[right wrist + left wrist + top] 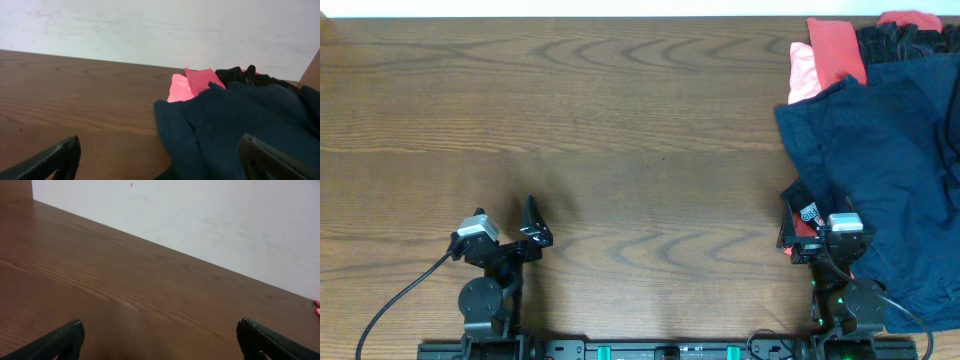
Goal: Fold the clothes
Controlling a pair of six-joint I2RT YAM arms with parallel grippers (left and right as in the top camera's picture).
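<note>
A large dark navy garment (885, 150) lies heaped at the table's right side; it also fills the right part of the right wrist view (235, 125). Behind it lie a salmon-pink piece (804, 72), a red piece (838, 48) and a black piece (900, 42); the right wrist view shows the pink (179, 90), the red (201, 80) and the black (245, 76) too. My right gripper (798, 222) is open, well above the navy garment's near left edge, with nothing between its fingers (160, 155). My left gripper (535, 225) is open and empty over bare wood (160, 335) at the front left.
The wooden table (580, 130) stretches left of the pile. A white wall (210, 220) stands behind the table's far edge. The arm bases and cables sit along the front edge.
</note>
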